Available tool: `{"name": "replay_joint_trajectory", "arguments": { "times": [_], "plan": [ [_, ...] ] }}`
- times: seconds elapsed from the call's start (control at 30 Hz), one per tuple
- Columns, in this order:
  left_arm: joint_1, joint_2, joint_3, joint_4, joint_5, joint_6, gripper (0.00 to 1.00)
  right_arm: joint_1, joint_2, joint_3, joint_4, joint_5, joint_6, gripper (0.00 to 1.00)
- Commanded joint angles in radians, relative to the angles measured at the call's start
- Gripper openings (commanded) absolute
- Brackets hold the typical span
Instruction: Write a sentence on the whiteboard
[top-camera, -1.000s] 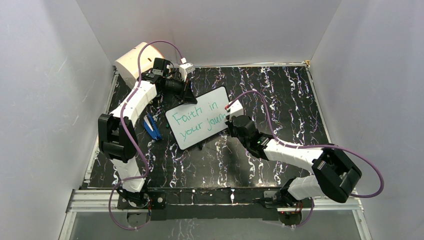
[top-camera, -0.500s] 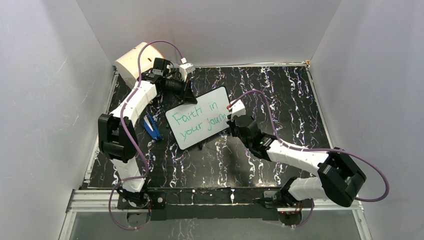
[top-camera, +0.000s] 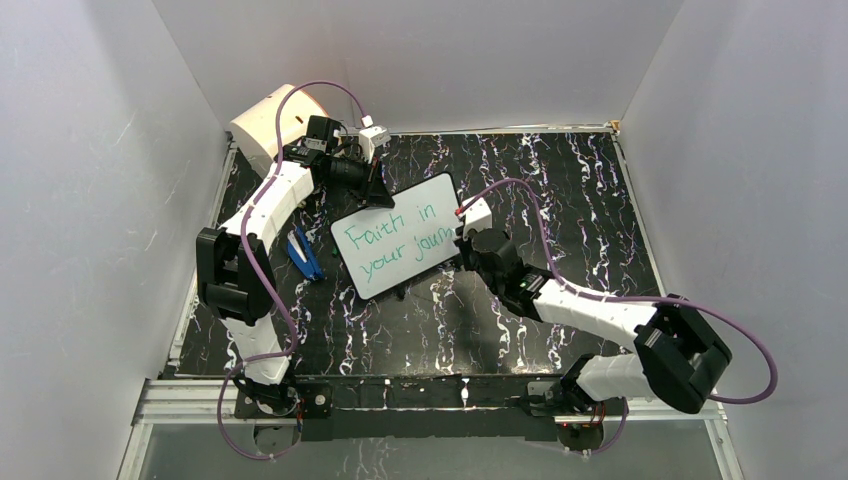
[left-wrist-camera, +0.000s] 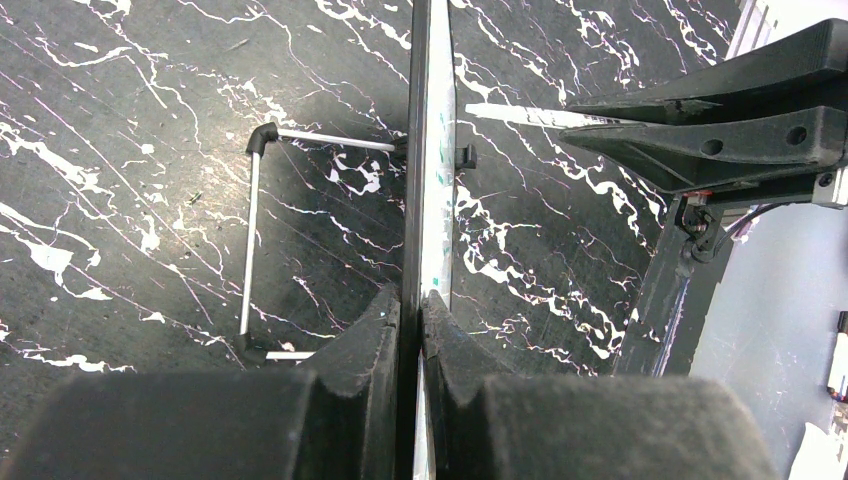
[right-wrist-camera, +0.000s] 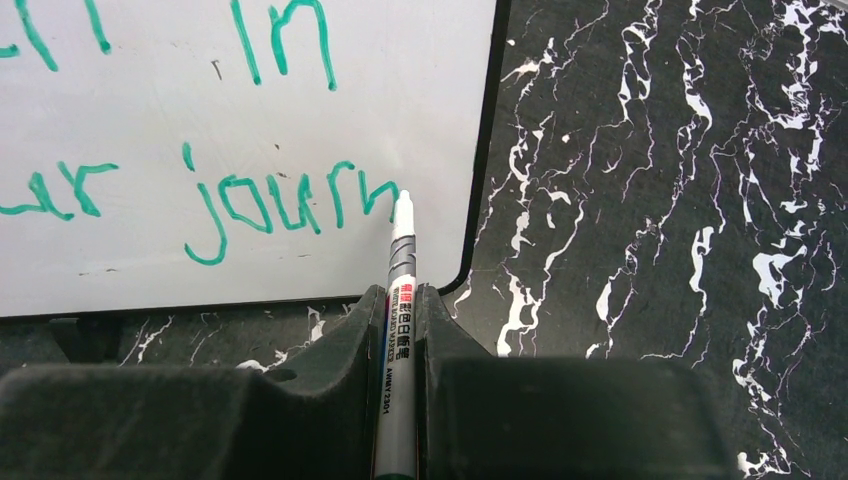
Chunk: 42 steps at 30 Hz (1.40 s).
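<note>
The whiteboard stands tilted on the dark marbled table, and its top left edge is pinched in my left gripper, which is shut on it. In the left wrist view the whiteboard shows edge-on, running up from between the left gripper fingers. The green sentence reads "Faith in your journ" in two slanted lines. My right gripper is shut on a grey marker. Its white tip rests at the end of the sentence's "journ", near the lower right corner of the whiteboard.
A cream drum sits at the back left corner behind the left arm. A blue object lies on the table left of the board. The board's wire stand props it from behind. White walls close in three sides.
The right arm's elbow shifted slightly to the right and its gripper rose a little, with the marker tip staying at the board's right edge. The left arm and the board have not moved.
</note>
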Motion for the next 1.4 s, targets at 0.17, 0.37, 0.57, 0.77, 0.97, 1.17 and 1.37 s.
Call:
{"name": "replay_joint_trajectory", "arguments": {
  "times": [0.17, 0.37, 0.57, 0.77, 0.97, 1.17, 1.37],
  "plan": [
    [-0.021, 0.053, -0.023, -0.083, -0.129, 0.030, 0.00, -0.015, 0.023, 0.007, 0.079, 0.010, -0.002, 0.00],
    [-0.021, 0.056, -0.023, -0.082, -0.128, 0.032, 0.00, -0.019, 0.037, 0.009, 0.085, 0.002, -0.001, 0.00],
    [-0.021, 0.056, -0.021, -0.086, -0.123, 0.032, 0.00, -0.023, 0.044, 0.010, 0.087, 0.001, 0.001, 0.00],
    [-0.020, 0.058, -0.021, -0.088, -0.120, 0.032, 0.00, -0.026, 0.043, 0.011, 0.085, -0.001, 0.005, 0.00],
    [-0.020, 0.057, -0.021, -0.089, -0.119, 0.033, 0.00, -0.027, 0.037, 0.015, 0.085, 0.012, 0.001, 0.00],
    [-0.021, 0.057, -0.020, -0.088, -0.120, 0.033, 0.00, -0.027, 0.019, 0.015, 0.087, -0.043, 0.004, 0.00],
    [-0.021, 0.056, -0.019, -0.088, -0.118, 0.033, 0.00, -0.027, 0.032, 0.019, 0.084, -0.014, 0.002, 0.00]
  ]
}}
